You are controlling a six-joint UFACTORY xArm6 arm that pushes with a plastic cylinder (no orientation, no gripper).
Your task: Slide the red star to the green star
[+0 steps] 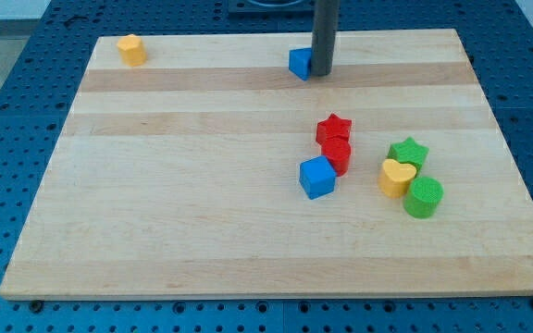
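Note:
The red star (334, 129) lies right of the board's middle. It touches a red block (337, 155) just below it. The green star (408, 152) lies further to the view's right, a short gap away from the red star. My tip (320, 74) stands near the view's top, against the right side of a small blue block (300, 63). The tip is well above the red star and apart from it.
A blue cube (317, 177) touches the red block at its lower left. A yellow heart (397, 177) and a green cylinder (424, 197) sit just below the green star. A yellow block (131, 49) lies at the top left corner of the wooden board (174, 185).

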